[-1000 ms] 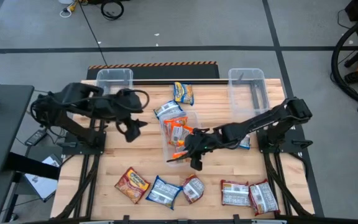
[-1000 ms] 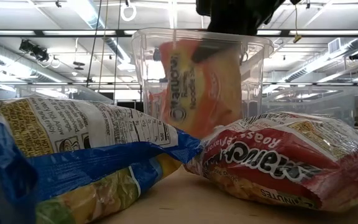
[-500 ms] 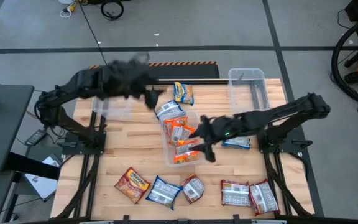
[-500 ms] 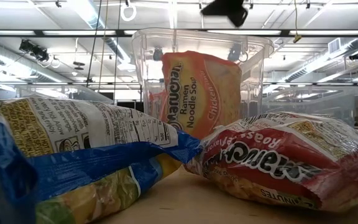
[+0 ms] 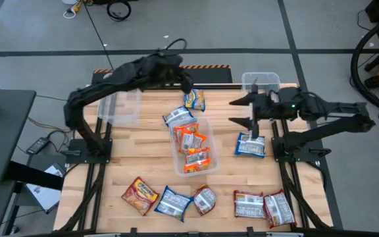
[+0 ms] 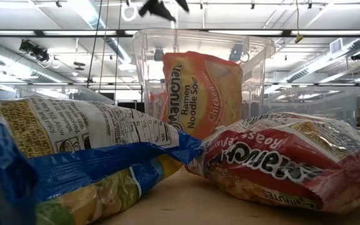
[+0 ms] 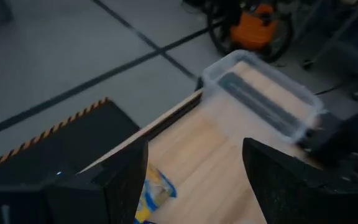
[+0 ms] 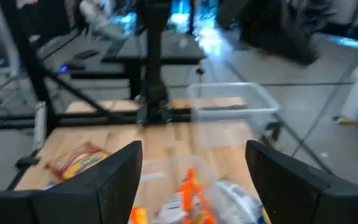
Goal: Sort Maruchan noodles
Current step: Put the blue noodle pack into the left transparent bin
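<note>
Upper centre of the high view: left gripper [image 5: 188, 84] raised, fingers apart, empty. Right of centre: right gripper [image 5: 242, 110] spread, empty. Orange packets [image 5: 193, 146] in the middle bin [image 5: 204, 170].

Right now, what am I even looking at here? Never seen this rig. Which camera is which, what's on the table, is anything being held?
Two dark robot arms work at a wooden table, each ending in a two-finger gripper. One picture looks straight down, one sits at table height, and one camera rides on each wrist.

The left gripper hovers open near a blue-and-yellow crinkly noodle packet at the far edge. The right gripper is open above a blue packet. Neither holds anything.

The clear plastic middle bin holds orange packets. Two more clear bins stand at the far corners. More packets, red, blue and orange, lie along the near edge.
</note>
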Controlling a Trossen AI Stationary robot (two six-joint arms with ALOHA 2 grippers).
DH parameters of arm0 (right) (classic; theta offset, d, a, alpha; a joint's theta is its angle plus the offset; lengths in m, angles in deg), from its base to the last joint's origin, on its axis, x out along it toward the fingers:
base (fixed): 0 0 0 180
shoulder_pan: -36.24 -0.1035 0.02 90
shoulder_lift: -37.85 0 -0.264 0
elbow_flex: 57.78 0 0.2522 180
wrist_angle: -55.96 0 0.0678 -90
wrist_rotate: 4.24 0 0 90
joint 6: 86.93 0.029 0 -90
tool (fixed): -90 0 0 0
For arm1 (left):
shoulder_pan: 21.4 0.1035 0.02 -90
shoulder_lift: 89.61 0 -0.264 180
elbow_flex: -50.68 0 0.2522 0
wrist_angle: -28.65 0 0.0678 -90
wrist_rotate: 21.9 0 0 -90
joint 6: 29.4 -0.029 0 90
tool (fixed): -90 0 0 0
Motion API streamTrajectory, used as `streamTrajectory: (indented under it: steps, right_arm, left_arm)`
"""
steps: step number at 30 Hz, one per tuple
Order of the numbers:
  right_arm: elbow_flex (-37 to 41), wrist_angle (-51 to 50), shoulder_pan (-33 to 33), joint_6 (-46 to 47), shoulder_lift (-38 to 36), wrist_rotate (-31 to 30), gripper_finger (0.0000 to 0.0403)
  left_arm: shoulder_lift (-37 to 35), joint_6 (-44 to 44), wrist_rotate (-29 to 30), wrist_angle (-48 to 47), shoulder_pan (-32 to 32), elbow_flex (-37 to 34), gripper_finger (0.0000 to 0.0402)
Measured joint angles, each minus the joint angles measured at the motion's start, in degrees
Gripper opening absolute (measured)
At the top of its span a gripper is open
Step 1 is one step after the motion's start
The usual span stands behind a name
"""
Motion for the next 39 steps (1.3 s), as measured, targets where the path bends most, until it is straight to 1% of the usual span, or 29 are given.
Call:
streamTrajectory:
  steps: [3, 5, 6, 8, 10, 12, 15, 18, 21, 23, 25, 27, 29, 31, 32, 34, 36, 39]
  right_arm:
    - [7.35, 3.83, 2.72, 0.97, -5.65, 2.6, 0.0287]
    - [13.19, 8.26, 4.51, 2.32, -9.44, 3.15, 0.0286]
    - [15.85, 10.11, 5.2, 2.42, -11.41, 3.07, 0.0286]
    - [19.58, 12.48, 5.84, 1.74, -15.05, 2.76, 0.0286]
    - [21.66, 11.63, 5.87, 0.28, -18.28, 2.88, 0.0286]
    - [22.64, 9.13, 5.86, 0.45, -20.68, 2.32, 0.0286]
    - [23.77, 4.46, 5.87, 2.35, -22.42, -1.54, 0.0286]
    - [25.33, 0.58, 5.87, 4.7, -22.73, -4.69, 0.0286]
    - [27.01, -0.73, 5.87, 6.81, -22.18, -6.68, 0.0286]
    - [28.02, -0.06, 5.87, 9.23, -21.27, -7.69, 0.0286]
    - [28.59, 1.32, 5.87, 11.57, -20.29, -8.42, 0.0286]
    - [28.87, 2.45, 5.93, 12.59, -18.98, -9.05, 0.0286]
    - [28.87, 3.25, 6.2, 12.19, -17.6, -9.57, 0.0286]
    - [28.87, 4.23, 6.68, 11.61, -16.14, -9.71, 0.0286]
    - [28.87, 4.44, 7.0, 11.57, -15.51, -9.7, 0.0286]
    - [28.87, 5.85, 7.51, 12.4, -14.14, -9.7, 0.0286]
    - [28.87, 6.8, 7.86, 13.67, -12.96, -9.68, 0.0286]
    - [28.87, 9.13, 7.92, 14.0, -11.54, -9.62, 0.0286]
  left_arm:
    - [2.5, -1.29, 0.03, 1.65, 2.1, 0.0, 0.0268]
    - [4.32, -1.86, 0.2, 2.15, 3.07, -0.07, 0.0268]
    - [5.0, -2.63, 0.24, 3.65, 3.18, -1.27, 0.0268]
    - [5.3, -3.76, -0.1, 7.98, 3.15, -6.17, 0.0268]
    - [5.31, -3.01, -1.99, 13.55, 3.06, -12.23, 0.0266]
    - [5.41, -0.56, -4.01, 16.67, 3.67, -16.87, 0.0264]
    - [5.37, 5.16, -4.65, 19.82, 5.29, -21.59, 0.0264]
    - [5.37, 9.75, -4.48, 19.63, 6.25, -24.04, 0.0264]
    - [5.71, 11.32, -6.5, 17.68, 5.9, -27.33, 0.0264]
    - [7.21, 13.17, -10.68, 18.19, 6.81, -29.7, 0.0263]
    - [9.4, 16.19, -16.66, 21.2, 8.79, -30.23, 0.0263]
    - [11.24, 18.5, -20.23, 23.23, 9.88, -30.18, 0.0263]
    - [12.8, 20.56, -20.13, 22.34, 9.3, -30.13, 0.0263]
    - [14.18, 23.55, -17.18, 20.15, 7.11, -30.21, 0.0263]
    - [14.97, 24.64, -14.42, 19.76, 6.08, -30.21, 0.0263]
    - [16.5, 26.43, -12.37, 20.39, 5.06, -30.21, 0.0263]
    - [18.45, 28.49, -13.09, 23.24, 5.65, -30.21, 0.0263]
    - [20.24, 32.84, -12.44, 23.56, 6.76, -30.23, 0.0263]
